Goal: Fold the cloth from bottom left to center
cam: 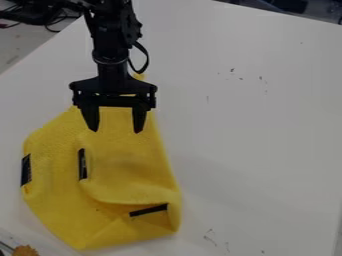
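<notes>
- In the camera view, the black gripper (115, 131) hangs over the far part of the cloth, its jaws standing apart with nothing between them but the sight of yellow fabric below; whether the tips touch it, I cannot tell.
- The arm (110, 30) comes in from the far left, dark and angular, with a thin black cable (145, 60) bowed out on its right side.
- The yellow cloth (53, 200) lies on the left half of the table, soft and slightly fuzzy, its outline an uneven polygon narrowing toward the far end, where a bit of yellow shows behind the gripper.
- A rounded flap (127, 170) lies over its middle and right, with a curved near edge and soft creases; the right side runs long and fairly straight.
- Three black patches stand out: an upright patch (26, 170) on the left edge, a narrow patch (82, 164) at the flap's left side, and a slanting strip (148, 210) near the near right corner.
- The table (267, 140) is pale grey, smooth and matte, with small dark scuffs far and near on the right.
- At the near left corner sits a rough orange-brown thing (25, 250).
- Beyond the far left edge, dark cables (57, 22) lie over a grey floor (17, 42).
</notes>
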`<state>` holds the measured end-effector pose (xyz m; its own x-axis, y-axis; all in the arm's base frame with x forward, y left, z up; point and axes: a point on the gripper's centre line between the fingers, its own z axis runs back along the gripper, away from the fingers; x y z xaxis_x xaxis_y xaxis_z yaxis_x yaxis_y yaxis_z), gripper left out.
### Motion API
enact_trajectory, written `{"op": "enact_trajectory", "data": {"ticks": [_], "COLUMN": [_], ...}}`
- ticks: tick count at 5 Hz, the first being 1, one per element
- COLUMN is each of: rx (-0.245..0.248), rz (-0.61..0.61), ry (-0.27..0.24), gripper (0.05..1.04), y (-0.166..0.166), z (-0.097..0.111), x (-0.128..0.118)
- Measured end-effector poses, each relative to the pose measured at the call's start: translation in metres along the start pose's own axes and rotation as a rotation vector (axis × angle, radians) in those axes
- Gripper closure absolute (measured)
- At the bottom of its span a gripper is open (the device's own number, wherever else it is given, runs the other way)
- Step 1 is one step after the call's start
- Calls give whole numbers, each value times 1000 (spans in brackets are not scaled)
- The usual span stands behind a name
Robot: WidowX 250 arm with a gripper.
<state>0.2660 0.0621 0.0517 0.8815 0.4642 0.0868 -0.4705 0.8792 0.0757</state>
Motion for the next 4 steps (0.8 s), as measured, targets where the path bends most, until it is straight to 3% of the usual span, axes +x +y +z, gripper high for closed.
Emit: {"op": "enact_trajectory", "data": {"ticks": [1,2,3,4], "rx": [2,-21,-14,-1], "rz": [-4,90,142,220], "ry": [26,2,-87,-134], "gripper": [82,82,82,82], "y": [1,37,71,103], "z": [-7,-4,19,24], "x": [-5,-13,-18,-24]}}
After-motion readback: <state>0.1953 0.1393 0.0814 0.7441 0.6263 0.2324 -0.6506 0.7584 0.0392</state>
